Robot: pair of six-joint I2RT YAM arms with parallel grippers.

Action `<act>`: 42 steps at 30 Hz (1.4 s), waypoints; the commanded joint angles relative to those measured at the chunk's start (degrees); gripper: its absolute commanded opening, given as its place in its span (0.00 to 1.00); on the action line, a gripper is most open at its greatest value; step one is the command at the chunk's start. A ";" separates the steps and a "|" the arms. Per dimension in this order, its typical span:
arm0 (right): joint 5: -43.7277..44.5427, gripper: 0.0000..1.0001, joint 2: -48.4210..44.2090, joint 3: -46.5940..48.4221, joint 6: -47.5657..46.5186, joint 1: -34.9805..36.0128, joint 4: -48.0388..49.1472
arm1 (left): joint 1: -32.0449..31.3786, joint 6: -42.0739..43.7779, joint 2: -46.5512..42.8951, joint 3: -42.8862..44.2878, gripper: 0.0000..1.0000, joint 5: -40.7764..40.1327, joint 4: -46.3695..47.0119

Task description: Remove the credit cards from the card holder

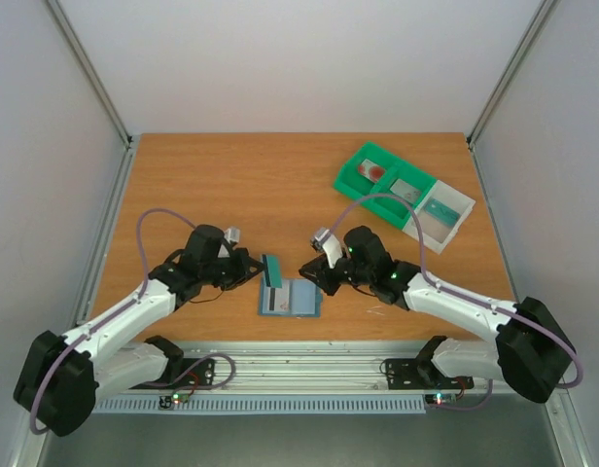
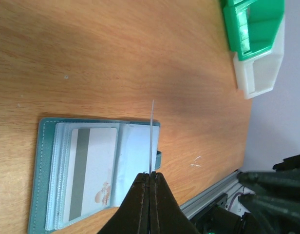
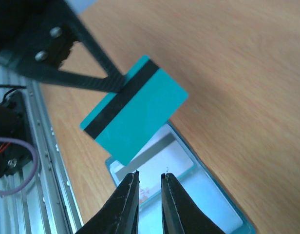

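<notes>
Our left claw (image 2: 150, 176) is clenched on one edge of a teal card (image 2: 152, 131), and it holds that card on edge above the open card holder (image 2: 43, 165). Opposite it hangs our right claw (image 3: 150, 178), its fingers parted a crack with nothing between them, just short of the card and over the holder. Below we see a pale card with a grey stripe (image 2: 91, 170) tucked in a clear sleeve. The holder lies flat on the surface (image 1: 231, 185), close to its near edge and midway between the arms. Far right sit the green and white bins (image 1: 348, 173).
</notes>
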 commanded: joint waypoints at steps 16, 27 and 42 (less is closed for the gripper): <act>6.71 0.27 -2.38 -8.61 -37.56 12.76 26.10 | 0.45 -14.25 -12.31 2.71 0.00 -1.07 -1.88; 21.62 0.37 0.13 -8.21 -47.54 18.62 30.34 | 0.45 -18.85 -14.42 1.07 0.00 0.74 -0.19; 34.84 0.13 4.22 -9.36 -58.03 23.35 41.78 | 0.45 -22.15 -13.82 -0.11 0.00 2.64 1.61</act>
